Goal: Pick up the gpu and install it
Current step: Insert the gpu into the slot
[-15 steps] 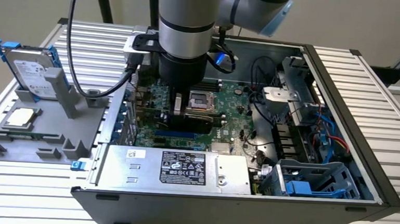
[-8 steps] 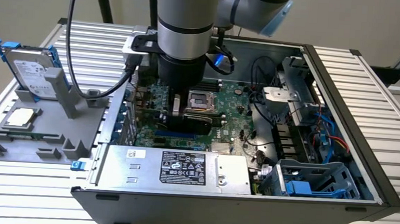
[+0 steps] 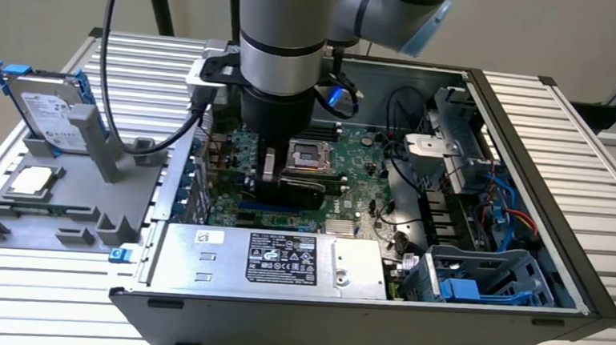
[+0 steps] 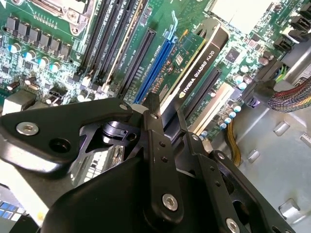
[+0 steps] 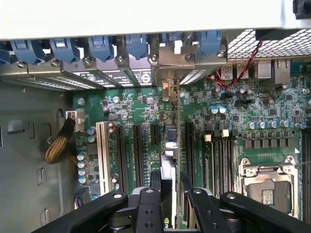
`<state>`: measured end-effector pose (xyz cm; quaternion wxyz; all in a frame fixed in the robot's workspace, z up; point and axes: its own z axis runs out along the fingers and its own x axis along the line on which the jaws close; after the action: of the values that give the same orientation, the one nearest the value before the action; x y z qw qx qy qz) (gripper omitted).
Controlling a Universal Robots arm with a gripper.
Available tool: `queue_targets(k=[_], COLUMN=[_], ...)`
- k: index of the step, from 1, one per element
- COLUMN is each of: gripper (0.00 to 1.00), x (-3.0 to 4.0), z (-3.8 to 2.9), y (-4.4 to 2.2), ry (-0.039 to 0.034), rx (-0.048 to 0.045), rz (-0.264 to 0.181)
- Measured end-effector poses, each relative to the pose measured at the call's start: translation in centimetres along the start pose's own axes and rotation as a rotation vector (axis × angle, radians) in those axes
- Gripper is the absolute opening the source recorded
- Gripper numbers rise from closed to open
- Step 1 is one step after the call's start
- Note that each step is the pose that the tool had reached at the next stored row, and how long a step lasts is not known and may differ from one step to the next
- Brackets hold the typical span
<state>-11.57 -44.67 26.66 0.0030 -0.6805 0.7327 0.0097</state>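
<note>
The gpu (image 4: 199,63) is a thin card with a black edge and a green board. It stands upright on its edge over the motherboard (image 5: 131,104), along the blue slot (image 4: 158,63). Whether it is seated in the slot I cannot tell. My gripper (image 4: 167,114) is shut on the card's upper edge, one black finger on each face. In the first wrist view the gpu (image 5: 168,167) shows edge-on between the fingertips of my gripper (image 5: 170,179), its silver bracket end (image 5: 167,87) toward the case's rear slots. In the exterior view my gripper (image 3: 286,179) reaches down inside the open computer case (image 3: 559,260).
A grey fixture (image 3: 71,206) at the exterior view's left holds a hard drive (image 3: 46,108) and a square CPU chip (image 3: 31,180). Inside the case are the power supply (image 3: 271,258), the empty CPU socket (image 3: 311,153), a drive cage (image 3: 484,279) and loose cables (image 3: 498,208).
</note>
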Motion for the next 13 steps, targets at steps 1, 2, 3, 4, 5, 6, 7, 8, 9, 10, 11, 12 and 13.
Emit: queue_targets(k=[1, 2, 3, 4, 5, 6, 7, 8, 9, 10, 11, 12, 13], gripper=[0.00, 0.00, 0.00, 0.00, 0.00, 0.00, 0.00, 0.00, 0.00, 0.00, 0.00, 0.00, 0.00], x=[0.00, 0.00, 0.00, 0.00, 0.00, 0.01, 0.01, 0.01, 0.01, 0.01, 0.01, 0.01, 0.01], z=[0.01, 0.04, 0.08, 0.12, 0.15, 0.17, 0.17, 0.19, 0.20, 0.21, 0.23, 0.25, 0.27], y=[0.01, 0.02, 0.03, 0.05, 0.06, 0.09, 0.09, 0.09, 0.09, 0.09, 0.09, 0.09, 0.09], ry=[0.0002, 0.0000, -0.0002, -0.0002, -0.0002, 0.0001, 0.0001, -0.0002, -0.0001, -0.0001, -0.0002, -0.0002, -0.0002], rx=[0.0000, 0.0001, 0.0002, 0.0002, 0.0002, 0.0001, 0.0000, 0.0002, 0.0002, 0.0002, 0.0002, 0.0002, 0.0002], rz=[0.001, 0.002, 0.003, 0.003, 0.004, 0.004, 0.004, 0.005, 0.005, 0.005, 0.005, 0.005, 0.005])
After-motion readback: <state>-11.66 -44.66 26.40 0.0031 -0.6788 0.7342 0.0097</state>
